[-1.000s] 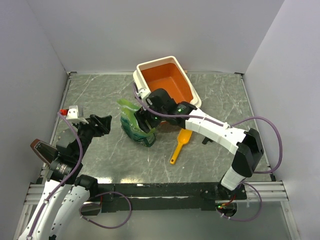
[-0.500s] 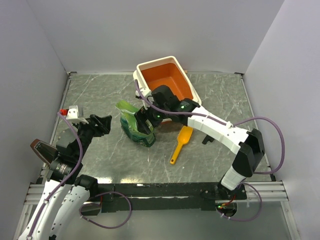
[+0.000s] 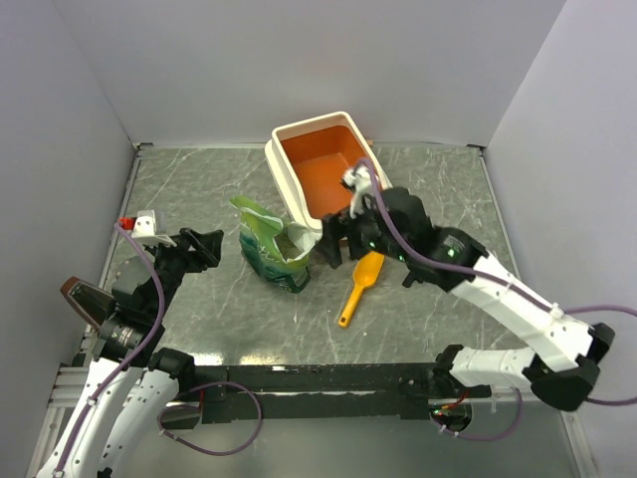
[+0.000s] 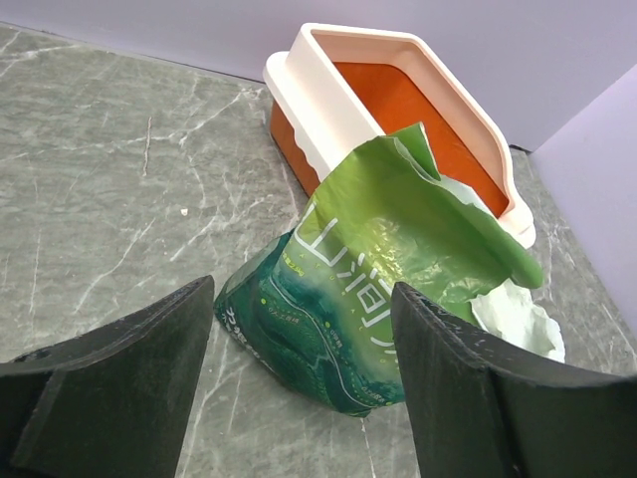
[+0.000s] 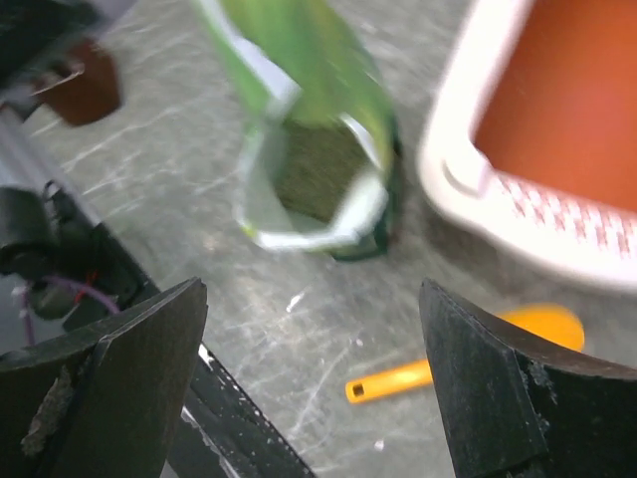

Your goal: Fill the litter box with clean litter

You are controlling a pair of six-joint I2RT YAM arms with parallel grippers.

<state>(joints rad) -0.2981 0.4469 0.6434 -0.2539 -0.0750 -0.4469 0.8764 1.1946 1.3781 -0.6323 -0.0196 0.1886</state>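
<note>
The litter box [image 3: 287,187] sat at the far middle of the table [image 3: 189,189], turned a bit crooked. Its orange inside was bare, and I saw no grains in it. The clean litter [image 5: 318,171] was down inside the green bag [image 3: 267,251]. The bag stood just beside the box's near corner with its torn top open. The stuff inside looked dull and blurry, so I could not tell how much there was. A yellow-orange scoop [image 3: 356,289] lay flat to the right of the bag, near it but not touching.

The right gripper [image 3: 330,245] hung over the spot between the bag and the scoop. Its two fingers were spread wide and held nothing. The left gripper [image 3: 204,245] sat off to the left, well apart from the bag, and pointed at it. It was wide open too, with nothing in it.

I thought the job now was to get hold of the scoop. The bag's top looked thin and floppy, so a pinch there might slip or rip. It would be better to grab the scoop's handle and keep the full scoop level until it was over the box. Then it could tip slowly, so the grains fell inside and not on the table. The left gripper could help by holding the bag.
</note>
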